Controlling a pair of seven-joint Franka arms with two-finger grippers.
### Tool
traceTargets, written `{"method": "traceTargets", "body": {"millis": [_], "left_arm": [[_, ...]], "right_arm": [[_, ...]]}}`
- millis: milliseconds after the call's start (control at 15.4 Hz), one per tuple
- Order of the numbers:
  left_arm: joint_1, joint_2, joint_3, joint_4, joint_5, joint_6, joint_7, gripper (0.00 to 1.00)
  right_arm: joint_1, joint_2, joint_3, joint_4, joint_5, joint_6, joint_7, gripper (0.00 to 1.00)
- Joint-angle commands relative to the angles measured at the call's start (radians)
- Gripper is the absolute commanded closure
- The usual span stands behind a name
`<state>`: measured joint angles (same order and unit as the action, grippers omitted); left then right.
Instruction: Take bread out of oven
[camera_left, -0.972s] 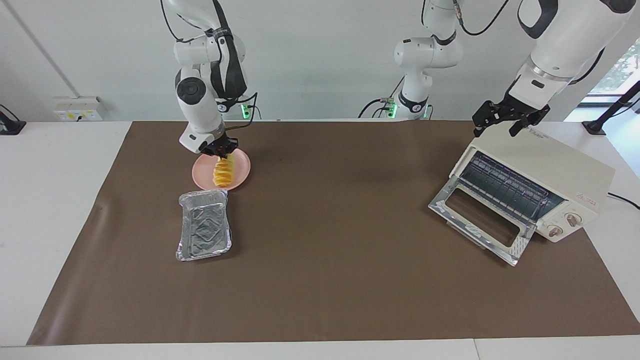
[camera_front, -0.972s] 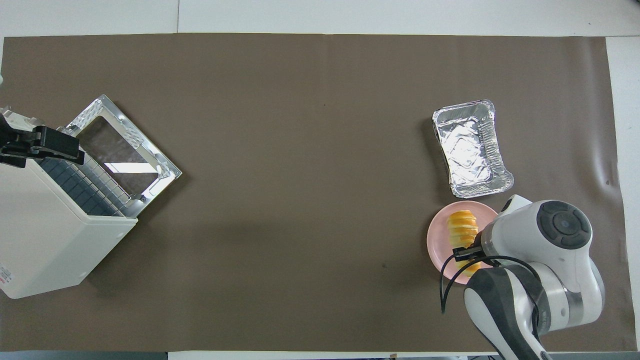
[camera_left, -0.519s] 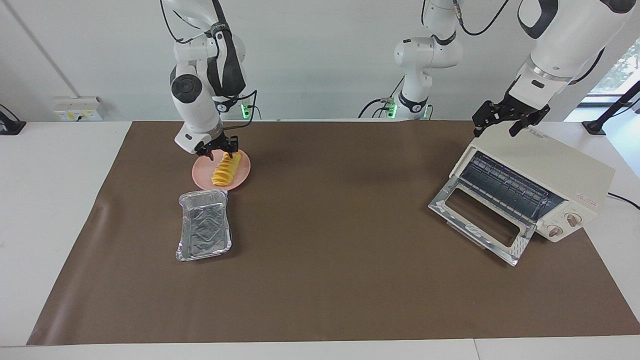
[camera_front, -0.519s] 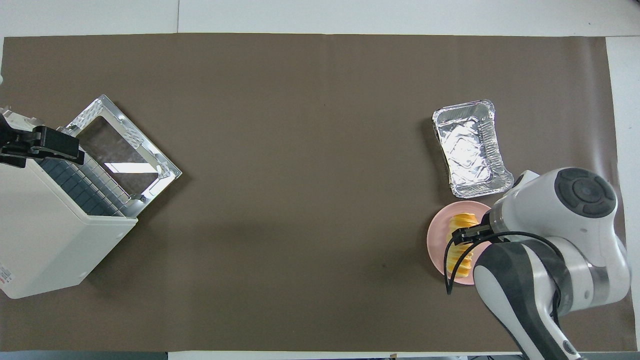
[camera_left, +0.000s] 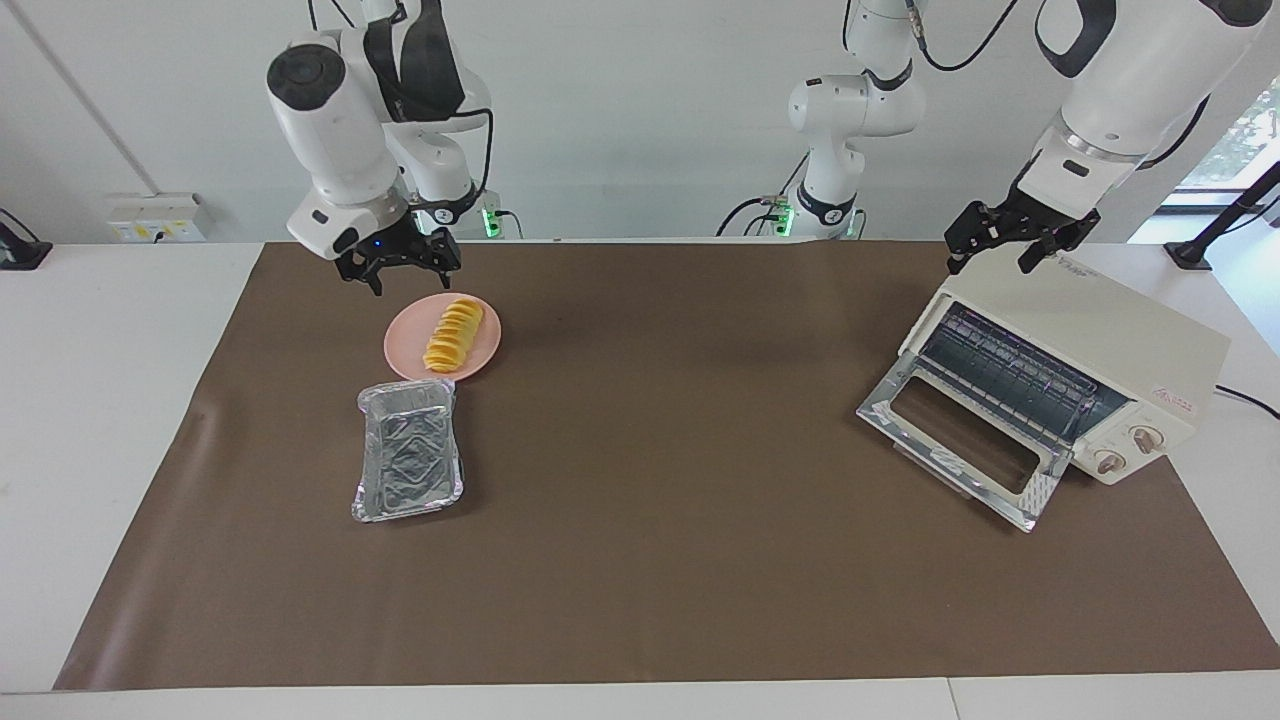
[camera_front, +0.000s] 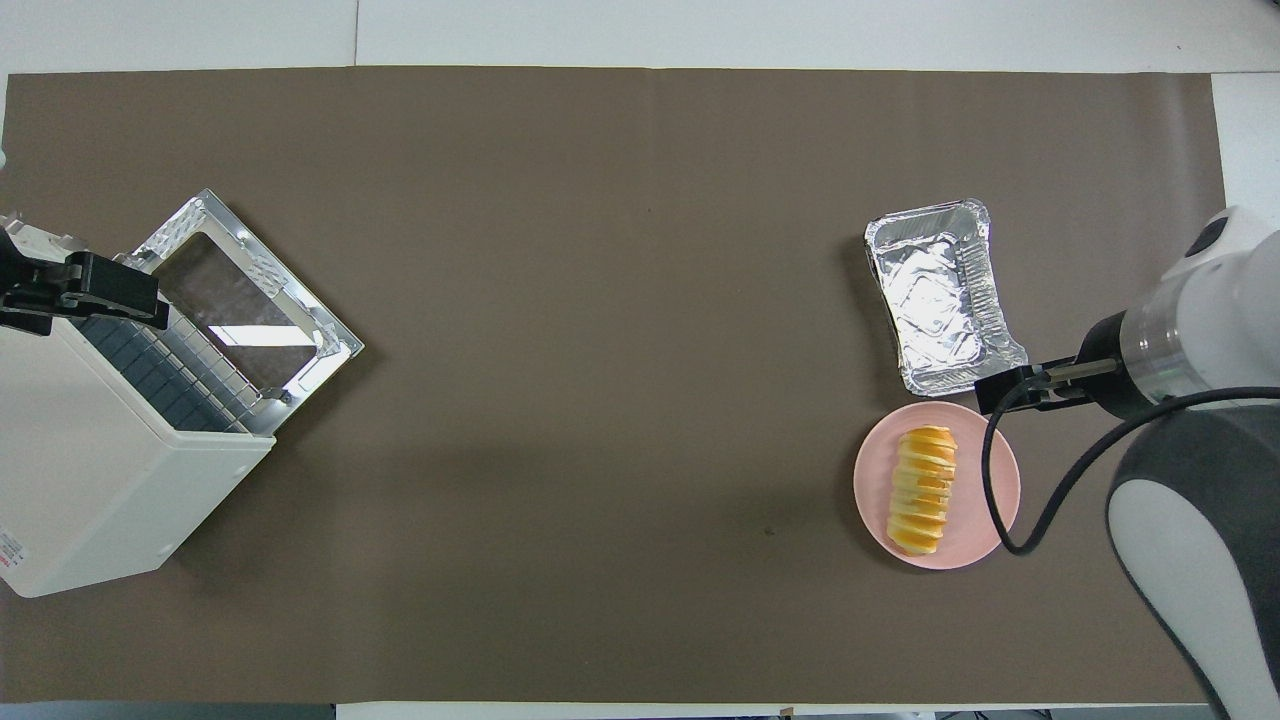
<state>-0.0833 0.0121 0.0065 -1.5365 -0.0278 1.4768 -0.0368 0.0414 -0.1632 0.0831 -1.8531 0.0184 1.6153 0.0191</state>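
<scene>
The white worktop (camera_left: 120, 420) carried one brown mat (camera_left: 660, 560) reaching almost to its edges, and the wide middle of the mat lay bare between the two ends. One oven (camera_left: 1100, 370) stood at the left arm's end, its glass door (camera_left: 965, 440) dropped flat onto the mat; in the overhead view the oven's body was cut off by the frame edge. One foil tray (camera_left: 408, 465) lay at the right arm's end, and one pink plate (camera_left: 405, 345) sat just beside it, nearer the robots. One bread (camera_left: 453, 335) lay on the plate, free of any grip. The right tool (camera_left: 397, 266) hung released, fingers apart, above the mat beside the plate. The left tool (camera_left: 1005, 245) waited over the oven's top, its fingers spread and holding nothing
</scene>
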Motion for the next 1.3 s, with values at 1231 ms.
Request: {"method": "traceTargets", "body": {"millis": [1231], "left_arm": [[0.014, -0.015, -0.010, -0.014, 0.006, 0.013, -0.002, 0.00]], "right_arm": [[-0.133, 0.114, 0.004, 0.224, -0.037, -0.104, 0.009, 0.00]]}}
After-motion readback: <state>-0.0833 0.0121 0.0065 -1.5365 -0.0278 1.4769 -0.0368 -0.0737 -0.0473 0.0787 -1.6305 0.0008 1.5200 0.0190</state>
